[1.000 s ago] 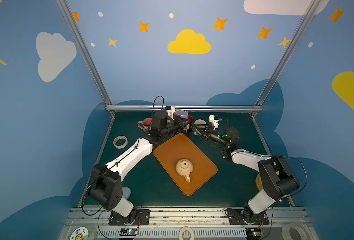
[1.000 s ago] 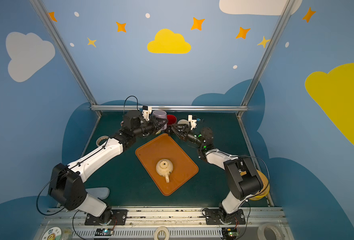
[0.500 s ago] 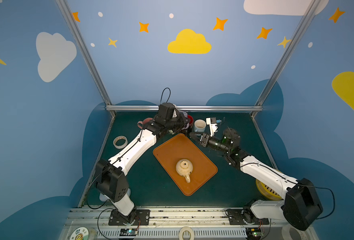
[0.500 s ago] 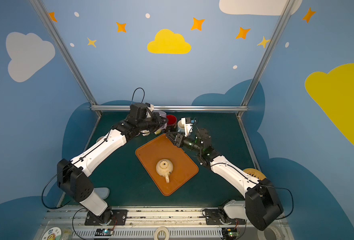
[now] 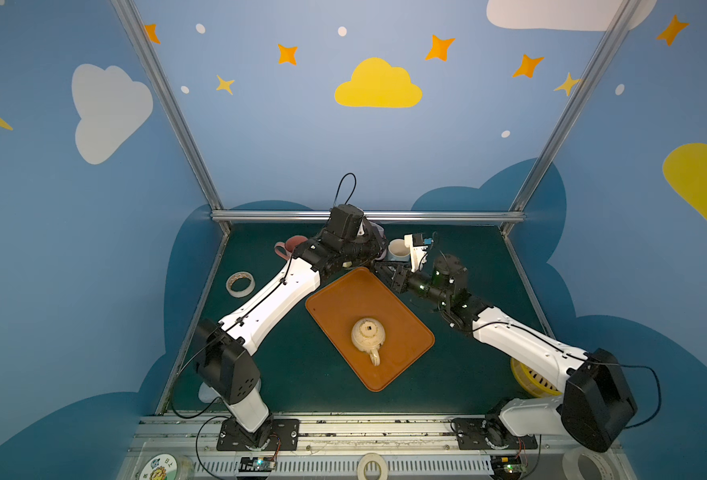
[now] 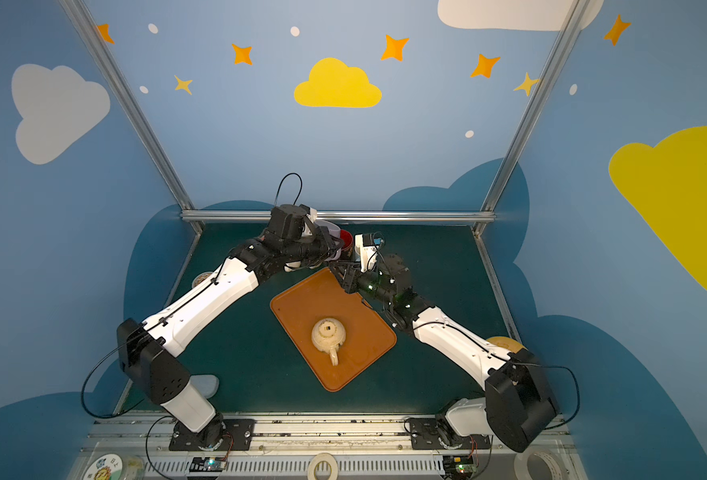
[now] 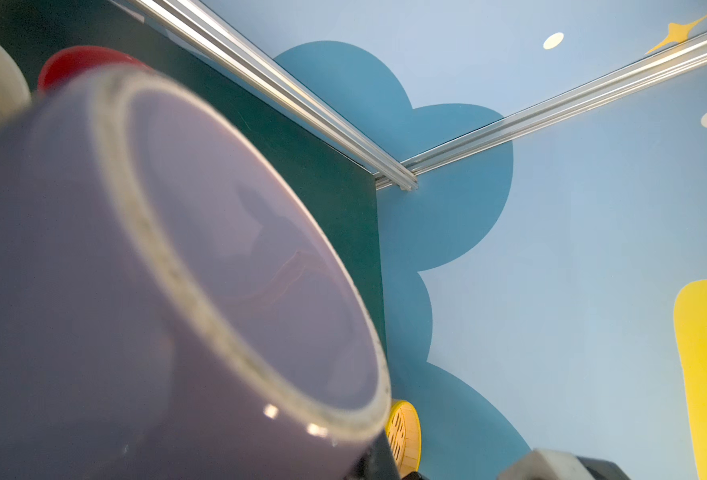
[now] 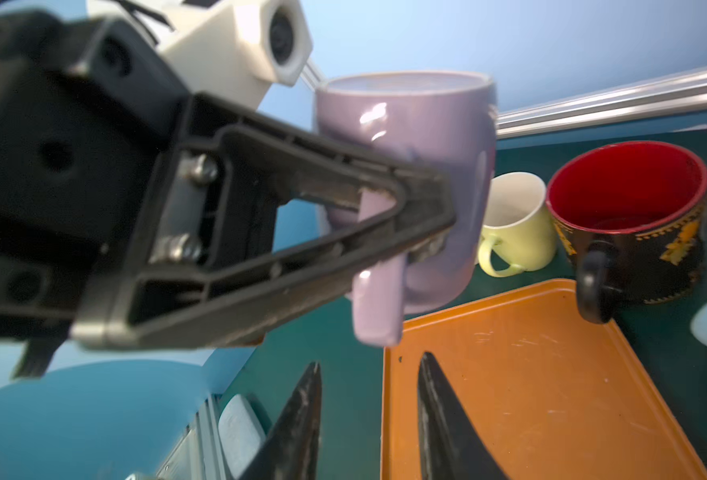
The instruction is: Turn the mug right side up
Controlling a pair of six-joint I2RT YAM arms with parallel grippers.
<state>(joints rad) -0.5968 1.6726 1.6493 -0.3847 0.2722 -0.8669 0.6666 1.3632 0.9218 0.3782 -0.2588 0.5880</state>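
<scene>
- Nearest the front, a cream mug (image 5: 367, 334) is sitting base-up on the orange tray (image 5: 335, 307), well apart from both arms.
- Past it, the right fingers (image 8: 298, 428) are standing apart with nothing between them. They are pointing over the tray's far corner towards the lifted mug, whose handle end is hanging just beyond their tips, roughly in line with the gap.
- Further on, the left fingers (image 8: 302, 266) are clamping the handle (image 8: 379, 299) of the lilac mug (image 8: 418, 145), holding it clear of the bench (image 5: 298, 382) near the back rail.
- The mug's long axis is running about parallel to the mugs standing behind it, and its open rim (image 7: 177, 282) is facing the left wrist camera. I am therefore judging the rim to be uppermost and the turn not yet made.
- The left arm is carrying the mug, so the roll is probably falling to its wrist, with the right fingers waiting close by.
- Farthest back, a pale yellow mug (image 8: 518, 224) and a red-lined dark mug (image 8: 634, 232) are standing upright, near enough to be knocked.
</scene>
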